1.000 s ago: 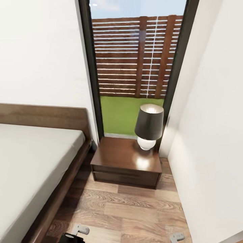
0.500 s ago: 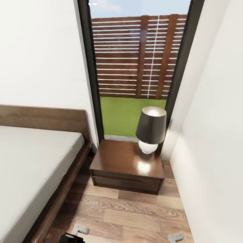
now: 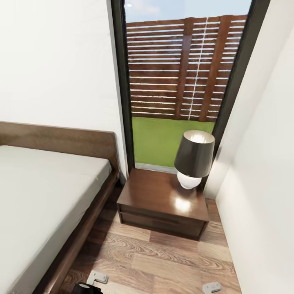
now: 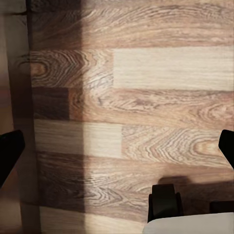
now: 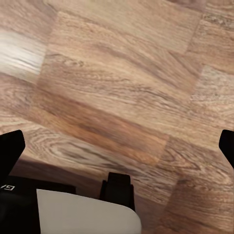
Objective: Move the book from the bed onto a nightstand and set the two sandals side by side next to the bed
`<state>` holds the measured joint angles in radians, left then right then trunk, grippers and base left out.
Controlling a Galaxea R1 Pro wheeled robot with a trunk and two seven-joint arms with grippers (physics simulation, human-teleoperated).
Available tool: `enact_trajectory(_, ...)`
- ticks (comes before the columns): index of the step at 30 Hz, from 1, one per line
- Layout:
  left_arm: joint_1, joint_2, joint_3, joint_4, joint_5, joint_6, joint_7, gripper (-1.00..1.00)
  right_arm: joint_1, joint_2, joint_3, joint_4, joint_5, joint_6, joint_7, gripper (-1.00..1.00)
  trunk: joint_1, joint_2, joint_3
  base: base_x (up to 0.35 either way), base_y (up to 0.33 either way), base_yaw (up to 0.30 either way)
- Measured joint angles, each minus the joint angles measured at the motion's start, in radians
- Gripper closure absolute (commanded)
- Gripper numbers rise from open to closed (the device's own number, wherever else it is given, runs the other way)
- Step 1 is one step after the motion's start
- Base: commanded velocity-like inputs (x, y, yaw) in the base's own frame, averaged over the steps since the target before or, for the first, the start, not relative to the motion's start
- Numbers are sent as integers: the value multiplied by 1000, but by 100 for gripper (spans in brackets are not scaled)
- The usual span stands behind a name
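Observation:
The bed [image 3: 38, 200], with a plain grey mattress and a dark wood frame, lies at the left of the head view. Beside its headboard a dark-brown nightstand [image 3: 157, 196] with one drawer stands under the tall window [image 3: 179, 81]. The bare part of the nightstand's top is on its left side. The book and the sandals are out of view. My left gripper [image 4: 117, 151] is open over bare plank floor, its black fingertips [image 4: 7, 151] far apart. My right gripper [image 5: 117, 148] is open too, above floor planks, holding nothing.
A lamp [image 3: 194, 157] with a dark shade and a white base occupies the nightstand's right rear corner. A white wall [image 3: 261, 183] closes in on the right, leaving a narrow strip of floor [image 3: 155, 261] between it and the bed. Parts of my base [image 4: 165, 202] show low in both wrist views.
The whole head picture has slid to the right and the nightstand looks slightly nearer, so the camera moved. Nothing in the room itself has shifted.

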<state>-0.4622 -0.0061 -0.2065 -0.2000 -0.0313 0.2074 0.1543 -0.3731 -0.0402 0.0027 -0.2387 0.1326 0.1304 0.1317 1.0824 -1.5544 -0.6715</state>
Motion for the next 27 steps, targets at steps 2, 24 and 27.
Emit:
enact_trajectory(2,0,-1,0,0,0,0,0,-100,0,0,0,0,0,0,-1,-100,0,0,0,4,0,251)
enact_trajectory(24,5,-6,-1,0,-2,1,0,-100,0,-1,-3,-1,-4,-1,-2,-100,0,0,0,1,0,171)
enact_trajectory(27,5,-7,-2,0,-2,1,0,-100,0,-1,-4,-1,-5,-1,-2,-100,0,0,0,0,0,28)
